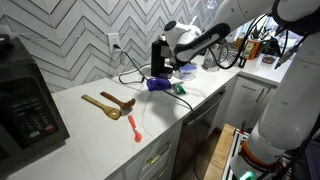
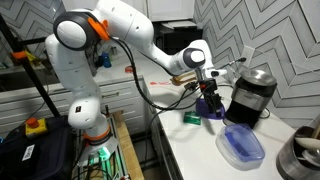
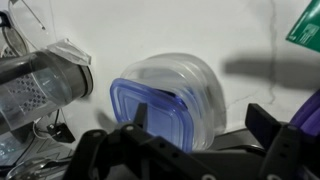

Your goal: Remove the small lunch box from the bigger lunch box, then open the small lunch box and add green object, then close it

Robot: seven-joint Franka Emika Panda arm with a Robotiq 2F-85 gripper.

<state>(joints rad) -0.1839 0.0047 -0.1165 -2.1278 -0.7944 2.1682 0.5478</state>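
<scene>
The small lunch box [image 1: 157, 84] is blue and lies on the white counter, just under my gripper [image 1: 160, 68]. It also shows in an exterior view [image 2: 208, 104] and in the wrist view [image 3: 165, 100], partly between the fingers. My gripper [image 2: 207, 92] [image 3: 200, 112] is open, and a gap of counter shows between the box and one finger. The bigger lunch box [image 2: 243, 147] holds the small one. I can make it out in the exterior view from the counter's far end. The green object [image 1: 180, 88] [image 2: 192, 118] [image 3: 305, 25] lies beside the small box.
A black appliance [image 2: 250, 95] [image 3: 40, 85] stands close by the gripper against the wall. Two wooden spoons [image 1: 108, 103] and a red-orange utensil [image 1: 135, 128] lie farther along the counter. A black machine [image 1: 25, 100] and a metal pot [image 2: 300, 160] stand at the ends.
</scene>
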